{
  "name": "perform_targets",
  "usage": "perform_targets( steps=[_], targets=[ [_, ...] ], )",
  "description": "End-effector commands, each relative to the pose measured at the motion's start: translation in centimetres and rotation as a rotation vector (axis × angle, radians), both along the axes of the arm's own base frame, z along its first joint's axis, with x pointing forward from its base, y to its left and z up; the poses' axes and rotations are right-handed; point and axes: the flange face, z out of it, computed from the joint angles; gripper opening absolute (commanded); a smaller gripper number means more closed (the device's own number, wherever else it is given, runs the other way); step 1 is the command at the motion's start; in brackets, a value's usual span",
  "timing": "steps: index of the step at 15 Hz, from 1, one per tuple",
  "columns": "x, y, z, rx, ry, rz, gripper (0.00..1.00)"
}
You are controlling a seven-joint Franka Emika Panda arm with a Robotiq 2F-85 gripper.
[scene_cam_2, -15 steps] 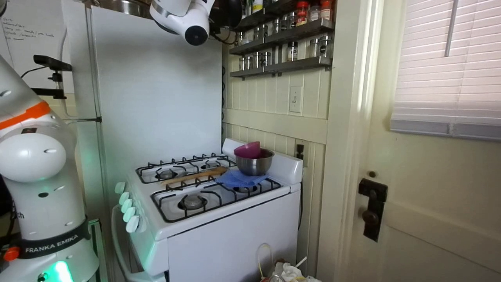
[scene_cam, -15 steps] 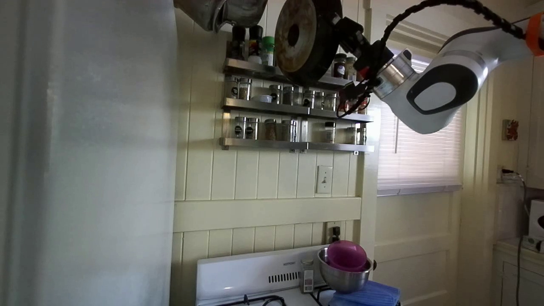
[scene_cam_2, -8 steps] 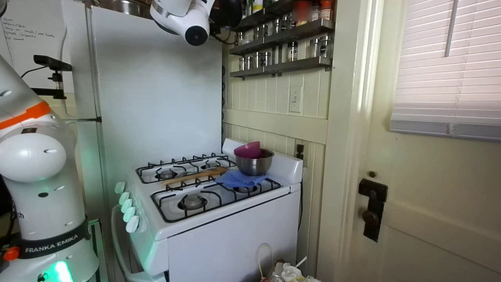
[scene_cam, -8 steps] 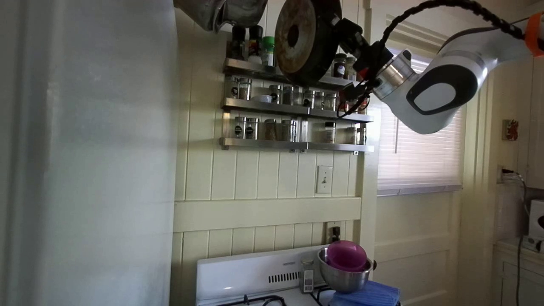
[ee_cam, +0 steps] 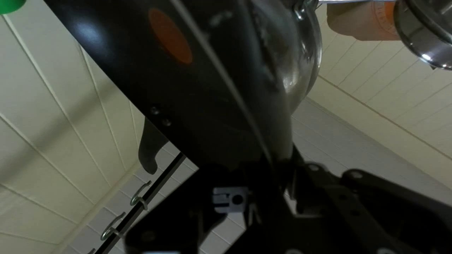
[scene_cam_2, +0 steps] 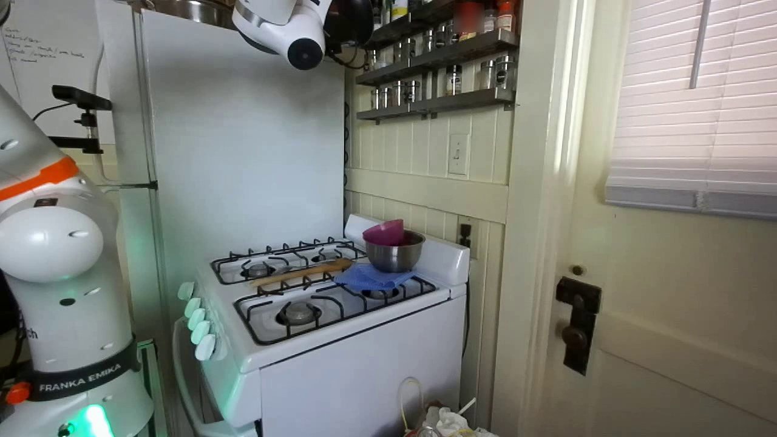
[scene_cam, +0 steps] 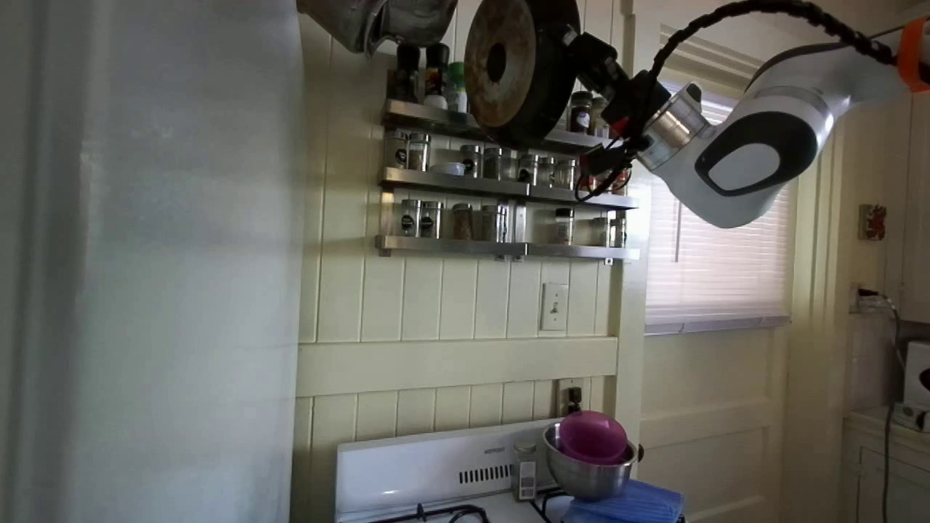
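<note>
white stove (scene_cam_2: 364, 340): pink bowl (scene_cam: 593, 437) tilted inside steel bowl (scene_cam: 590, 481); higher up, gripper (scene_cam: 571, 36) clamped on dark pan (scene_cam: 523, 69) by edge.

Pan (scene_cam: 512, 80): top cut off in both exterior views. Red jar (scene_cam_2: 468, 18): blurred. Handwriting (scene_cam_2: 27, 45): too small to read.

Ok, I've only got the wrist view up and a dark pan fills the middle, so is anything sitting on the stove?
Observer: Yes, a metal bowl rests on a blue cloth there.
Operator: Is it empty?
Observer: No, a smaller pink bowl sits tilted inside it.
Operator: And what's behind what I'm holding?
Observer: In an exterior view, the pan hides part of the upper spice shelf; whether they touch, I can't tell.
</note>
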Motion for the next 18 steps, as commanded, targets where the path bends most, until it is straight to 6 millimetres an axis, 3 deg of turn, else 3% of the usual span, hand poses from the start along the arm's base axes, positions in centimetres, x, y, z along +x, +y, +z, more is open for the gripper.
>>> perform_targets(
  steps=[1, 18],
  targets=[
    [-0.9, -0.4, 1.4, 0.015, -0.064, -0.006, 0.02],
    [-1.1, -1.4, 0.2, 0.016, -0.085, -0.016, 0.02]
  ],
)
